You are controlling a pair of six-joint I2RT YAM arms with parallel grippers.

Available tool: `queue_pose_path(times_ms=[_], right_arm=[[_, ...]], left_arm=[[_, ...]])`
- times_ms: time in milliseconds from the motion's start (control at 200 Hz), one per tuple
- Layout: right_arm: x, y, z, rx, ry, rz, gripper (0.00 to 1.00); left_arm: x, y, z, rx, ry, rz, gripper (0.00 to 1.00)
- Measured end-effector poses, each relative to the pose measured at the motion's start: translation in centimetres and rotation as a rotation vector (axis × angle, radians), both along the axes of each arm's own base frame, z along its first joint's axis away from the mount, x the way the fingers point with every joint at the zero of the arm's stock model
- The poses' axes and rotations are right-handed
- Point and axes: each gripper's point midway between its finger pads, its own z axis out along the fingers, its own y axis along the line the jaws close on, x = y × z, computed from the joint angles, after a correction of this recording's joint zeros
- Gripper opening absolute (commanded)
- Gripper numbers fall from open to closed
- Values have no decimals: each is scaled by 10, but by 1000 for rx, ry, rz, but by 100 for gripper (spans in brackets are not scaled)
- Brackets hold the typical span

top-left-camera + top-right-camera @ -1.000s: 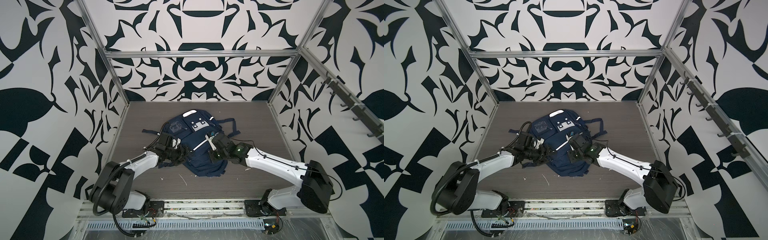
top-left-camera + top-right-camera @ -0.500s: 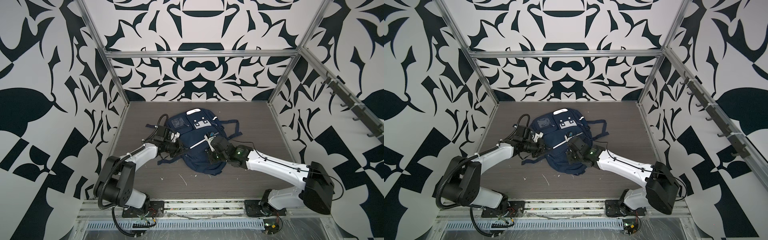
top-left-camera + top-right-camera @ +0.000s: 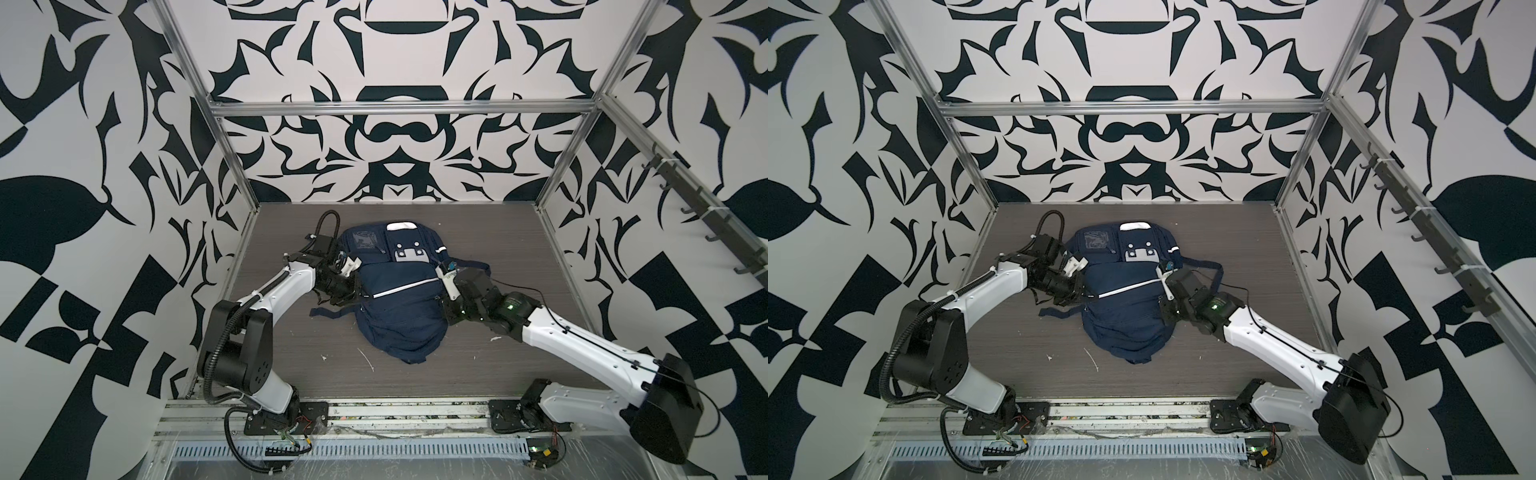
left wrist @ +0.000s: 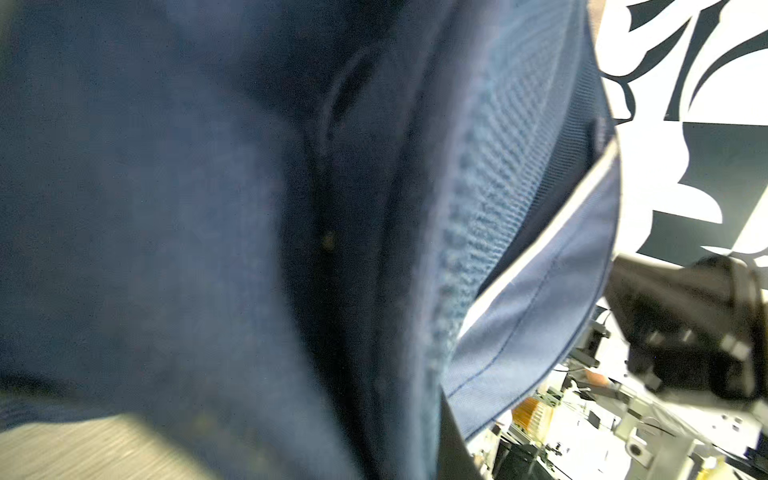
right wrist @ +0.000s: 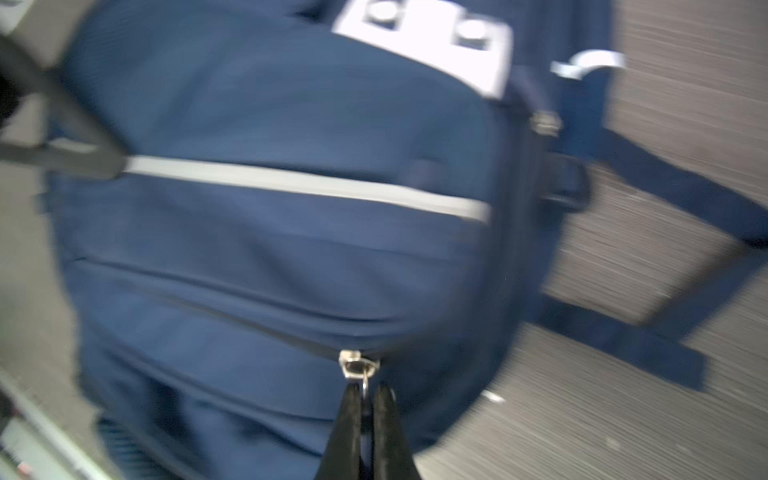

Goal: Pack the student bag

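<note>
Student bag point(image 3: 399, 307) straighter than before

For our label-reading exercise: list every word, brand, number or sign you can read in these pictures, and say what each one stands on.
No text can be read in any view.
The card window on the student bag: a pale print shows in both top views, too small and blurred to read.
The grey patch beside it: no lettering visible.
</note>
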Motion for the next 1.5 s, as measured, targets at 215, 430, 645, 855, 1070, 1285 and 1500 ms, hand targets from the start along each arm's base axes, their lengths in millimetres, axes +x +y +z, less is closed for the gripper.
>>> queue_pose_path(times_ms=[215, 430, 645, 855, 1070, 1285, 1500], right_arm=[[1, -1, -7, -11, 29, 68, 0], [1, -12, -15, -49, 58, 48, 0], [-10, 0, -14, -53, 54, 68, 0], [-34, 41, -20, -58, 67, 178, 0], [-50, 99, -17, -36, 73, 313, 0], [-58, 138, -12, 32, 88, 390, 0], [-57, 149, -20, 42, 109, 404, 0]], left_arm=[[1, 5, -2, 20, -29, -21, 49], [22, 36, 17, 127, -133, 83, 99], [-11, 51, 116, 69, -378, 176, 99], [-62, 28, 71, -52, -104, 214, 99], [-79, 25, 26, -81, 120, 331, 100], [-56, 22, 9, -87, 174, 436, 87], [-38, 25, -17, -65, 206, 535, 43]])
